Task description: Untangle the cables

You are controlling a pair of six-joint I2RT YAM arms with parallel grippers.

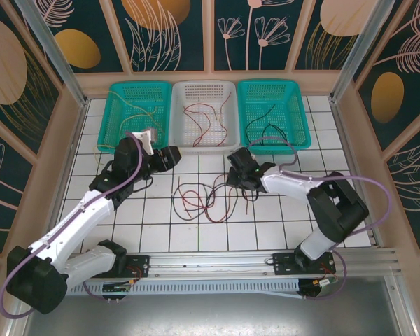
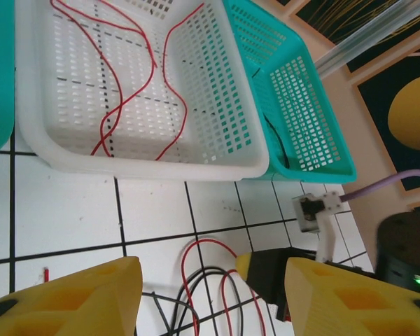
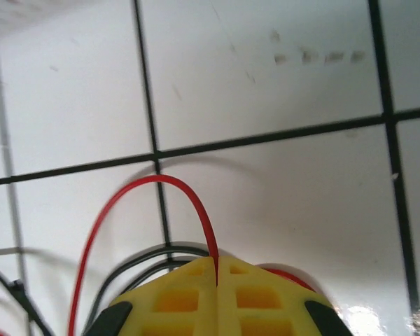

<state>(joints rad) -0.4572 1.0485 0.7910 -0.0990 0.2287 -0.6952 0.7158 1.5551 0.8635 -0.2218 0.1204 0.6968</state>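
A tangle of red and black cables (image 1: 203, 197) lies on the white tiled table between the two arms. My right gripper (image 1: 235, 170) is down at the tangle's right end. In the right wrist view its yellow fingers (image 3: 189, 297) are pressed together on a red cable (image 3: 161, 180) that arches up out of the seam, with black cable (image 3: 136, 264) loops lying beside it. My left gripper (image 2: 210, 308) hangs open above the tangle's far end, nothing between its fingers. Below it I see the red loop (image 2: 189, 255) and the right gripper's yellow tip (image 2: 243, 264).
Three baskets stand along the back: a teal basket (image 1: 110, 115) with a yellow cable, a white basket (image 1: 178, 119) with red cables (image 2: 108, 91), and a teal basket (image 1: 302, 119) with a black cable. Wooden walls close in the table's sides.
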